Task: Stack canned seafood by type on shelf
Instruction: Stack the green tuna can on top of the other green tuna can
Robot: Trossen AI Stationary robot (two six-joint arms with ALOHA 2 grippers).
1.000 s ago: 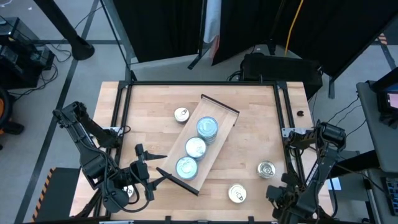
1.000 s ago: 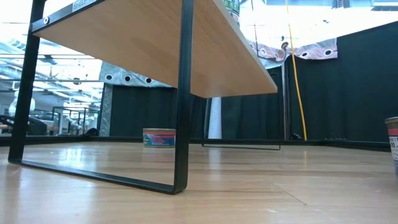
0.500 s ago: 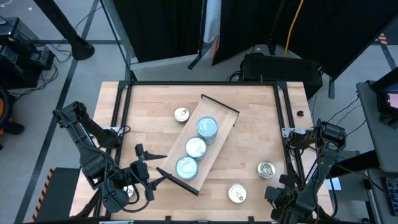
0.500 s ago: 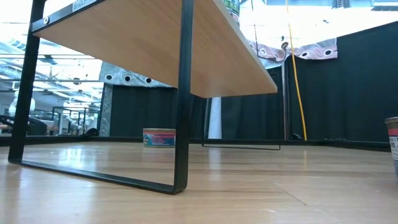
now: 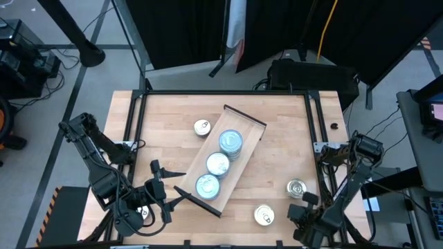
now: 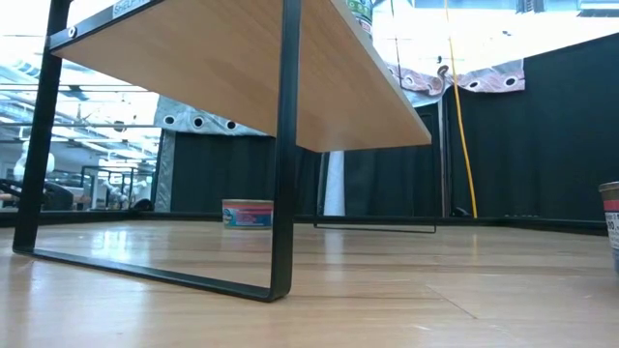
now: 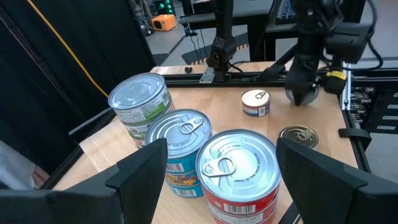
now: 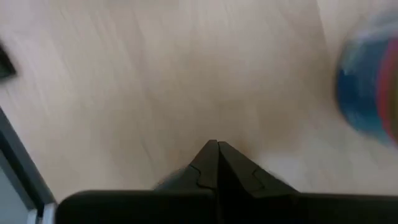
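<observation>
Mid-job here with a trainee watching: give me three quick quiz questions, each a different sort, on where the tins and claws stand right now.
1. True or false: the left claw, at the shelf's near end, holds a tin.
2. How many stacks of tins stand on the shelf?
3. The right claw is: A) open over the shelf; B) shut, near the loose tins on the tabletop; C) gripping the shelf rail.

Key: 1 false, it is open and empty; 2 three; 3 B.
</observation>
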